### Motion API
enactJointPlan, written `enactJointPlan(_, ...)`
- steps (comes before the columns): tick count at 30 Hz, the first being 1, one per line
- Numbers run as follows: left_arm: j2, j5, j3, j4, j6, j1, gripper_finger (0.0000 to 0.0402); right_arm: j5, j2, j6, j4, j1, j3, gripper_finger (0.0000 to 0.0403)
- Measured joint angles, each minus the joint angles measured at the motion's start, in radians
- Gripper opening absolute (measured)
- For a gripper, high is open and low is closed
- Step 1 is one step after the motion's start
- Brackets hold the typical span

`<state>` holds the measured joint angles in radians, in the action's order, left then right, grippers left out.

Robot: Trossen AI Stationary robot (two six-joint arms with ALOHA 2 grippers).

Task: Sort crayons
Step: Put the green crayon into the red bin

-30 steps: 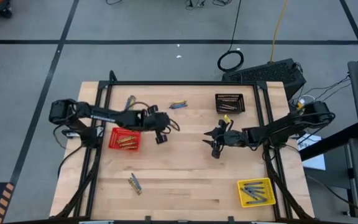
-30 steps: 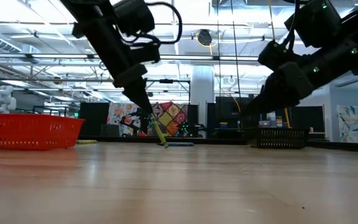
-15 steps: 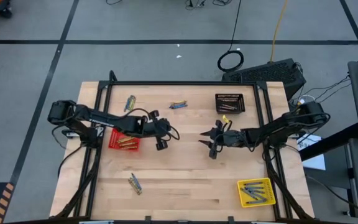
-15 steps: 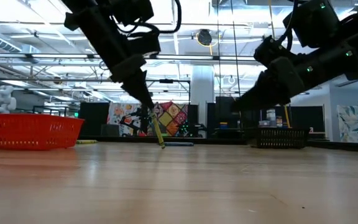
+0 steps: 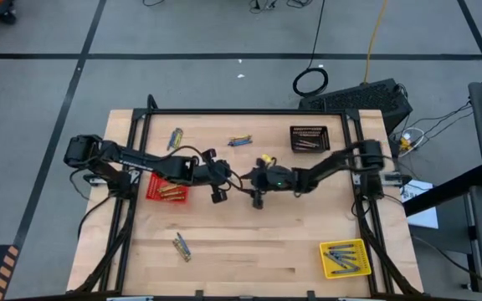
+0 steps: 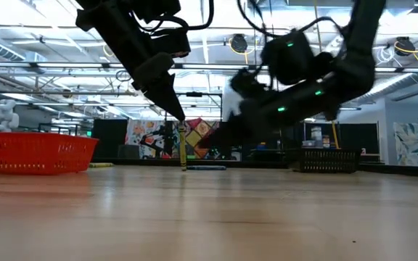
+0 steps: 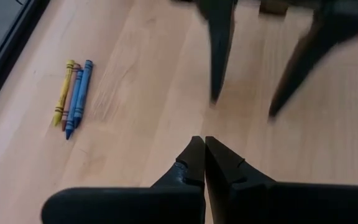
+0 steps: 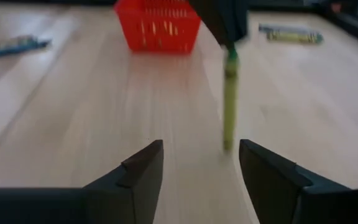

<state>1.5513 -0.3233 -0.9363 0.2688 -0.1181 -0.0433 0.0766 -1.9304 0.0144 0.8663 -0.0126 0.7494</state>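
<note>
Crayon (image 8: pixel 230 99) is hanging upright over mid-table, pinched by the closed left gripper (image 7: pixel 204 158); right gripper (image 8: pixel 201 163) is facing it half open, empty. It's needing fingers squarely astride before closing.

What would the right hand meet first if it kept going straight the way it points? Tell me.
Probably the yellow-green crayon hanging upright from the shut left hand, just ahead of the open right hand. Beyond it stands the red basket. Depth is unclear.
</note>
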Motion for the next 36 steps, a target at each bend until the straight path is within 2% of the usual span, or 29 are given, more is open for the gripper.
enactJointPlan(4,0.000,0.000,0.000,0.000,-0.003,0.001,0.0000,-0.001,-0.108,-0.001,0.066,-0.003,0.118,0.0193)
enactJointPlan(7,0.000,0.000,0.000,0.001,-0.005,0.001,0.0000,0.000,-0.132,-0.007,0.062,-0.003,0.170,0.0176)
enactJointPlan(14,0.000,0.001,0.000,-0.004,-0.005,0.001,0.0000,0.103,-0.123,-0.073,0.037,-0.008,0.183,0.0110)
enactJointPlan(22,0.000,0.001,-0.001,-0.001,-0.003,0.001,0.0000,0.079,-0.123,-0.077,0.004,-0.017,0.183,0.0065)
enactJointPlan(28,0.000,0.007,-0.001,0.002,-0.006,0.001,0.0003,0.079,-0.123,-0.076,-0.011,-0.017,0.183,0.0007)
enactJointPlan(31,-0.028,0.034,0.000,0.016,0.002,0.003,0.0025,0.079,-0.123,-0.086,-0.005,-0.017,0.173,0.0005)
enactJointPlan(36,-0.092,0.038,-0.001,0.032,0.020,0.003,0.0091,0.078,-0.123,-0.076,-0.008,-0.019,0.144,0.0002)
